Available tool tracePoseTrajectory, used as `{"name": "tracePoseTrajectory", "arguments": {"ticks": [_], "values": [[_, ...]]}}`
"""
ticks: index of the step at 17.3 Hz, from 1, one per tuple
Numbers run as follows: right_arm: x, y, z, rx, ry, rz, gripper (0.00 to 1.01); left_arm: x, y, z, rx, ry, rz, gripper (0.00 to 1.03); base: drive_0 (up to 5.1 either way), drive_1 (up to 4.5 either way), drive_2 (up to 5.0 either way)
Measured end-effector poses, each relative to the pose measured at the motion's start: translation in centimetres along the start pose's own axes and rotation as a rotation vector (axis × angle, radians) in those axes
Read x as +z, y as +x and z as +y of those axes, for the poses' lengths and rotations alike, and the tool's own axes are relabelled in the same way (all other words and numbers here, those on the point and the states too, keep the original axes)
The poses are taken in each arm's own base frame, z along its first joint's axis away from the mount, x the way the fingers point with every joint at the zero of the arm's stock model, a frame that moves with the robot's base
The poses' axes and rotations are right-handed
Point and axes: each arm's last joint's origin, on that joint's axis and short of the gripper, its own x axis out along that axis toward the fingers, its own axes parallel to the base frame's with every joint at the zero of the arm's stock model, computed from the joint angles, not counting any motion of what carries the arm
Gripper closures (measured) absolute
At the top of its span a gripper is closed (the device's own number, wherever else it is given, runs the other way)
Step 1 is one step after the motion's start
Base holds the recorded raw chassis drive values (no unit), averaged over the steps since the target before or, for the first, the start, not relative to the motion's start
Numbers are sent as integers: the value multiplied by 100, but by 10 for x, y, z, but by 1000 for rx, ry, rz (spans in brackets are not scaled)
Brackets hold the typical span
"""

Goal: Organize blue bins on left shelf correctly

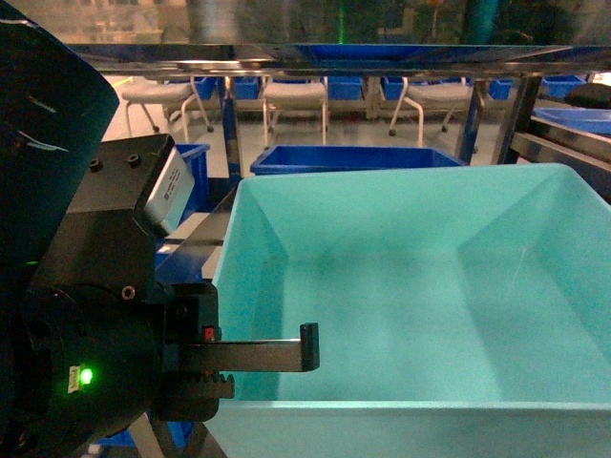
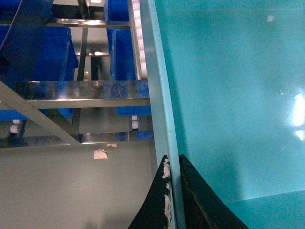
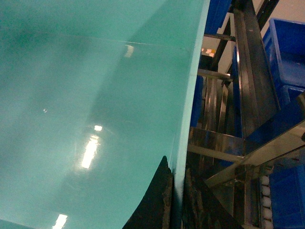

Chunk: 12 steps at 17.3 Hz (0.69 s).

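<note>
While I hold both arms where they are, the light turquoise-blue rectangular plastic bin (image 1: pixel 420 286) fills the centre and right of the head frame, open side up, its smooth tapered walls running away from the camera toward the steel rack beyond. My left gripper (image 2: pixel 174 191) sits at the bottom centre of its wrist frame with one dark finger on each side of the bin's left rim, closed down on that thin wall; in the head frame the same gripper (image 1: pixel 263 358) shows at lower left with a finger reaching inside the bin. My right gripper (image 3: pixel 176 200) does the same on the opposite rim, at the bottom centre of its wrist frame, one finger inside and one outside, pinching the wall. So the bin hangs between the two arms, gripped by its left and right walls, and neither arm is nearer than the other. The left shelf of shiny stainless-steel posts and rails (image 2: pixel 81 93) lies ahead of and below the bin, with white roller tracks (image 2: pixel 136 124) and dark blue plastic bins (image 2: pixel 121 52) already on it. I judge the coming move to be straight ahead: both arms must carry the bin forward evenly, keeping its side walls parallel with the rails.
</note>
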Motion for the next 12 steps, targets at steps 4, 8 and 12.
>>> {"name": "tracePoseTrajectory", "arguments": {"ticks": [4, 8, 12], "values": [[-1, 0, 0, 1, 1, 5, 99, 0, -1, 0, 0, 1, 1, 101, -8, 354, -371], [0, 0, 0, 0, 0, 0, 99, 0, -1, 0, -1, 0, -3, 101, 0, 0, 0], [-3, 6, -1, 1, -2, 2, 99, -1, 2, 1, -6, -4, 11, 101, 0, 0, 0]]}}
